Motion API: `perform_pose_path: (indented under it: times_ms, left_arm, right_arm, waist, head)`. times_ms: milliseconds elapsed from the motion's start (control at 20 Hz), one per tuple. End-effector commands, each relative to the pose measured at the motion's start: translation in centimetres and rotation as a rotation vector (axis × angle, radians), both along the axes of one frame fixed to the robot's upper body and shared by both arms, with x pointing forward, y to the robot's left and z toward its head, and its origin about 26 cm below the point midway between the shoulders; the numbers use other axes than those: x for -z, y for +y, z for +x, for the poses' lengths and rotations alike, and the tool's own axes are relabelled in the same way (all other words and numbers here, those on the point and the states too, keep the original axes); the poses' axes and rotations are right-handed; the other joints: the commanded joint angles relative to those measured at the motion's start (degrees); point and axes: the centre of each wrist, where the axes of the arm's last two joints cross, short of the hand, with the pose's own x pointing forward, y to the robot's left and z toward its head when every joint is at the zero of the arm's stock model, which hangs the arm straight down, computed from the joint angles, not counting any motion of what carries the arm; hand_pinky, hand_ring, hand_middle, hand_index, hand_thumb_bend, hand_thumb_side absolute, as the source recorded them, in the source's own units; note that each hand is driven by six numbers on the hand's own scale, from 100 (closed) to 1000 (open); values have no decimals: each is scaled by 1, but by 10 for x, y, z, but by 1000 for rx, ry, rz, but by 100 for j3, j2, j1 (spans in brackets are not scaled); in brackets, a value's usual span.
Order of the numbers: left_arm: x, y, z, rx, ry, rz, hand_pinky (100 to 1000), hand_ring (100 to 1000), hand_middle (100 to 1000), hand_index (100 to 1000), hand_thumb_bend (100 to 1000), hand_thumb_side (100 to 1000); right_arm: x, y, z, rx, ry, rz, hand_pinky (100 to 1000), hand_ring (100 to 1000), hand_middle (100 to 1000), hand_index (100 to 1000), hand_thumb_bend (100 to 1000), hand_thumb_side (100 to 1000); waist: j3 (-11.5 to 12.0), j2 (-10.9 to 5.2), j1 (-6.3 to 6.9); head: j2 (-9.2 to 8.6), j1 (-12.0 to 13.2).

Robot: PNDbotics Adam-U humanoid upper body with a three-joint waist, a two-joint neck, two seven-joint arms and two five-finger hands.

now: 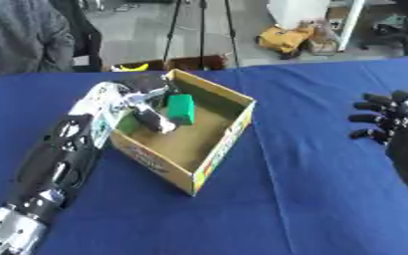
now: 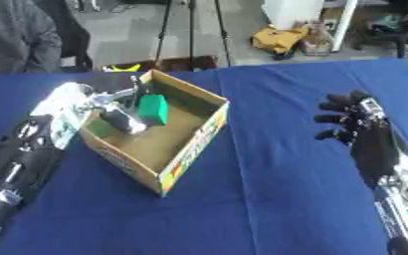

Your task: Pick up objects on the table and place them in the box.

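your left robot hand (image 1: pixel 147 102) reaches in over the far-left wall of the cardboard box (image 1: pixel 209 162), with its fingers down inside the box. the green block (image 1: pixel 180 108) is upright inside, toward the far-left corner, right against those fingers. the fingers look curled beside the block, but you cannot tell from either view whether they pinch it or only touch it, because the hand is blurred and partly covers it. another patch of green (image 1: pixel 127 124) shows low by the left wall, under the wrist; what it is cannot be made out.

the box sits open-topped on the blue worktop (image 1: pixel 312 189), left of centre and turned at an angle, so that one corner points toward you. its brown floor is bare on the near-right side, and printed colours run along its outer walls.

your right robot hand (image 2: pixel 357 122) is over the worktop at the right side, well apart from the box, with its dark fingers spread and a little bent, holding nothing. its forearm runs down toward the lower right corner.
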Motion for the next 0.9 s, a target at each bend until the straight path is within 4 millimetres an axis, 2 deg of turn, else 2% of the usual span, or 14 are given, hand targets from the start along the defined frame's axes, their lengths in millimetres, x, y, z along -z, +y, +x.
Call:
perform_pose_path:
  times_ms: [50, 100, 150, 200, 250, 400, 650, 700, 900]
  left_arm:
    - [5, -10, 1, 37, 24, 43, 524, 502, 518, 693, 437, 475]
    - [8, -11, 1, 44, 42, 52, 525, 504, 525, 705, 529, 501]
    - [10, -11, 0, 51, 55, 57, 541, 522, 553, 725, 755, 547]
    - [11, -11, 0, 57, 66, 59, 548, 531, 562, 731, 803, 558]
    - [12, -11, 0, 61, 76, 58, 572, 567, 598, 759, 979, 594]
    - [14, -7, -1, 81, 111, 64, 631, 652, 686, 814, 1000, 665]
    - [-1, 7, -8, 89, 113, 65, 707, 742, 749, 841, 1000, 745]
    - [-6, 12, -10, 83, 93, 46, 708, 745, 751, 841, 1000, 750]
    - [-32, 30, -20, 69, -39, -76, 689, 716, 731, 823, 1000, 880]
  right_arm:
    - [-9, 0, 1, -7, -29, -6, 568, 728, 737, 851, 100, 1000]
    - [-9, 0, 1, -5, -29, -5, 568, 728, 737, 850, 100, 1000]
    - [-9, 0, 1, -5, -28, -5, 568, 728, 737, 850, 100, 1000]
    - [-9, 0, 1, -5, -28, -5, 568, 728, 737, 851, 100, 1000]
    - [-9, 0, 1, -5, -28, -4, 568, 728, 737, 850, 100, 1000]
    - [-8, 0, 1, -4, -27, -4, 568, 728, 737, 850, 100, 1000]
    - [-6, -2, 0, 4, -22, -2, 568, 728, 737, 850, 100, 1000]
    - [-6, -3, 0, 6, -21, -1, 568, 727, 737, 850, 100, 1000]
    - [-4, -5, -1, 16, -17, 2, 568, 727, 737, 850, 100, 1000]
  waist:
    - [-6, -71, -5]
    - [-3, -75, -6]
    - [1, -79, -6]
    - [5, -82, -5]
    - [10, -86, -4]
    - [27, -97, -4]
    - [79, -129, -2]
    - [92, -138, -2]
    - [180, -165, -20]
  head:
    - [-55, 8]
    - [-56, 5]
    - [-58, 4]
    - [-59, 4]
    - [-59, 2]
    - [-60, -5]
    - [-49, -35]
    - [-46, -44]
    - [-31, -103]
